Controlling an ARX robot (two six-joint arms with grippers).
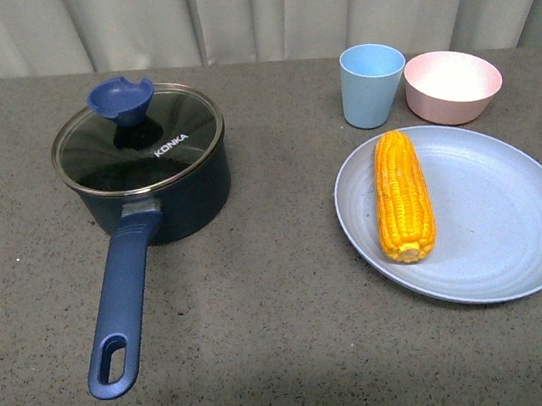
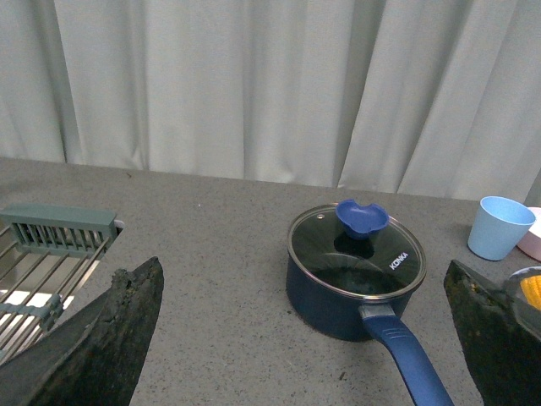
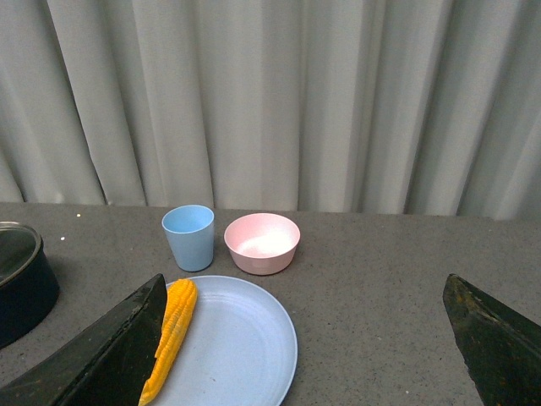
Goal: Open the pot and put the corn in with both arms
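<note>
The dark navy pot (image 1: pixel 154 194) stands at the left of the table with its glass lid (image 1: pixel 176 140) on, a blue knob (image 1: pixel 120 100) on top, and its long blue handle (image 1: pixel 123 299) towards me. The yellow-orange corn (image 1: pixel 401 195) lies on a light blue plate (image 1: pixel 496 222) at the right. No arm shows in the front view. My left gripper (image 2: pixel 308 338) is open, raised, with the pot (image 2: pixel 338 296) ahead between its fingers. My right gripper (image 3: pixel 308 347) is open, raised, with the corn (image 3: pixel 173 334) beside its one finger.
A light blue cup (image 1: pixel 371 84) and a pink bowl (image 1: pixel 452 86) stand behind the plate. A grey-green dish rack (image 2: pixel 51 254) shows in the left wrist view beside the table. Grey curtains hang behind the table.
</note>
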